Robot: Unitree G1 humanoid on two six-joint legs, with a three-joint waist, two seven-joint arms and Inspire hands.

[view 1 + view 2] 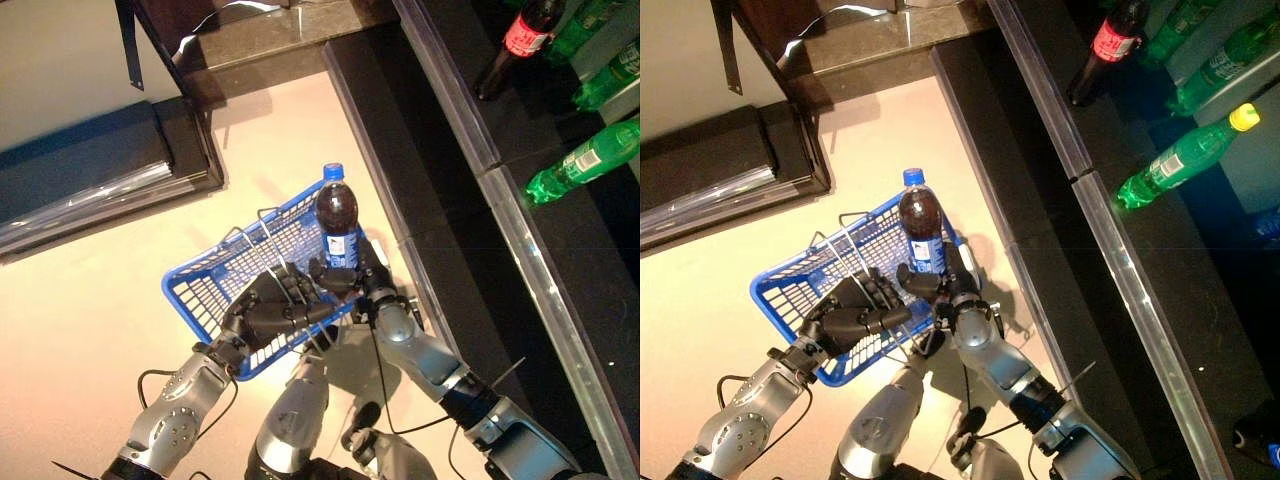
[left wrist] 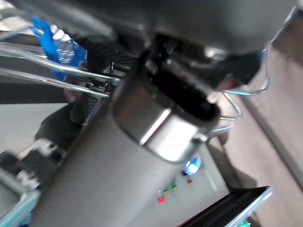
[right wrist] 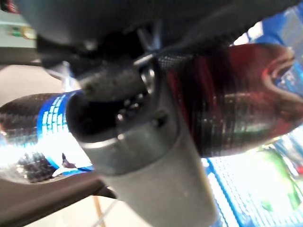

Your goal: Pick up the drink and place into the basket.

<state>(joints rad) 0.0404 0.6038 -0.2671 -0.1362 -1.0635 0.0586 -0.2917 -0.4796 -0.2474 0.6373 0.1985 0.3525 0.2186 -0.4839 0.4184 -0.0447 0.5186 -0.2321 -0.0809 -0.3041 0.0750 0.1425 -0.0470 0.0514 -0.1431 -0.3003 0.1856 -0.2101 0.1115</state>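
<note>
A dark cola bottle with a blue cap and blue label stands upright in my right hand, whose fingers are curled round its lower part. It is held over the right end of the blue basket. The bottle also shows in the right wrist view. My left hand is shut on the basket's thin wire handles and holds the basket up in front of me, above the pale floor. The handles show in the left wrist view.
A dark shelf unit with a metal rail runs along the right. On it stand green bottles and a dark cola bottle with a red label. A dark low stand is at the upper left.
</note>
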